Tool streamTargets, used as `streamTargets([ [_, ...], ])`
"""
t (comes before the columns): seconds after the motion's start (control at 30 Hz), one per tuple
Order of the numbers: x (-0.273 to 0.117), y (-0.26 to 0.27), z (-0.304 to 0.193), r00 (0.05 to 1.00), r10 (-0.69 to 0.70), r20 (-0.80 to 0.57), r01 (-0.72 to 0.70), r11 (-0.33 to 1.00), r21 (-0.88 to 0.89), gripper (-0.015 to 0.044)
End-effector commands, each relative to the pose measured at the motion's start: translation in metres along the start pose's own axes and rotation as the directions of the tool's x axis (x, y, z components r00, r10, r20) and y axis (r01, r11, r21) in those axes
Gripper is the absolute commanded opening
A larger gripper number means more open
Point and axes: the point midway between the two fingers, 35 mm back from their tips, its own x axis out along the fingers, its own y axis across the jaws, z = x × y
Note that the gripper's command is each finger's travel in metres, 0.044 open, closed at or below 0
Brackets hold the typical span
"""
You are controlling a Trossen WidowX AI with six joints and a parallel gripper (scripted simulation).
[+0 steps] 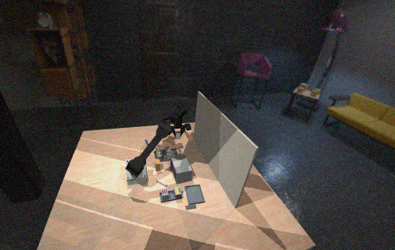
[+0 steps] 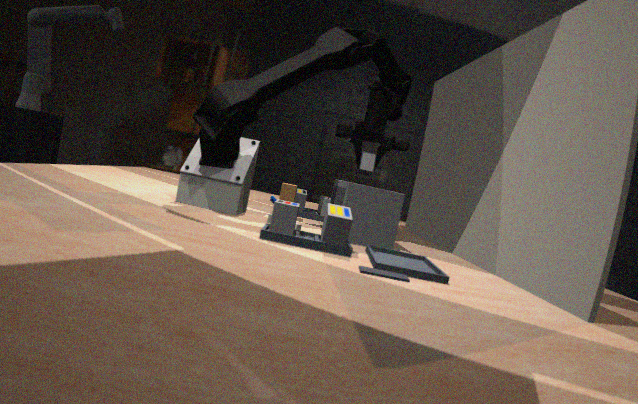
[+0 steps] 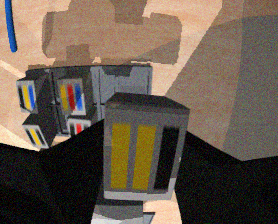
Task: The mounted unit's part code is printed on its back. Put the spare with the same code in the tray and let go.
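Observation:
My gripper (image 1: 177, 133) (image 2: 368, 156) (image 3: 138, 125) is shut on a grey spare unit (image 1: 177, 136) (image 2: 367, 162) (image 3: 179, 145), held in the air above the table. In the wrist view its face shows two yellow stripes and a black one. Below and behind it, the dark rack (image 3: 125, 82) holds several units with coloured stripes. The tray (image 1: 194, 194) (image 2: 406, 263) lies flat and empty, far from the gripper. Beside it a dark holder (image 1: 171, 198) (image 2: 306, 243) bears two striped units. Which unit is the mounted one, and any code on its back, I cannot tell.
A grey box (image 1: 182, 171) (image 2: 376, 213) stands between rack and holder. A tall pale panel (image 1: 233, 158) (image 2: 527, 165) stands at the right. An orange-brown block (image 1: 157, 164) (image 2: 288, 191), a white stick (image 1: 161, 182), a blue stick (image 1: 146, 142) (image 3: 10, 25) and a small dark plate (image 1: 190, 206) (image 2: 384, 273) lie around.

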Motion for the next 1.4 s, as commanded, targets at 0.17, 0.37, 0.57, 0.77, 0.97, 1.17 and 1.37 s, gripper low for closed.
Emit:
streamTargets([
  [0.17,-0.032,0.003,0.004,1.0,-0.001,0.012,0.001,1.0,0.005,0.0],
  [0.37,-0.035,-0.003,-0.005,1.0,-0.001,0.016,0.001,1.0,0.003,0.0],
  [0.57,-0.043,-0.027,-0.042,0.999,-0.001,0.032,0.001,1.0,0.0,0.0],
  [0.77,-0.049,-0.047,-0.083,0.999,-0.004,0.043,0.004,1.0,-0.005,0.0],
  [0.97,-0.052,-0.063,-0.126,0.999,-0.007,0.05,0.008,1.0,-0.007,0.0],
  [1.17,-0.052,-0.075,-0.17,0.999,-0.011,0.052,0.011,1.0,-0.008,0.0],
  [1.37,-0.051,-0.081,-0.215,0.999,-0.014,0.05,0.014,1.0,-0.008,0.0],
])
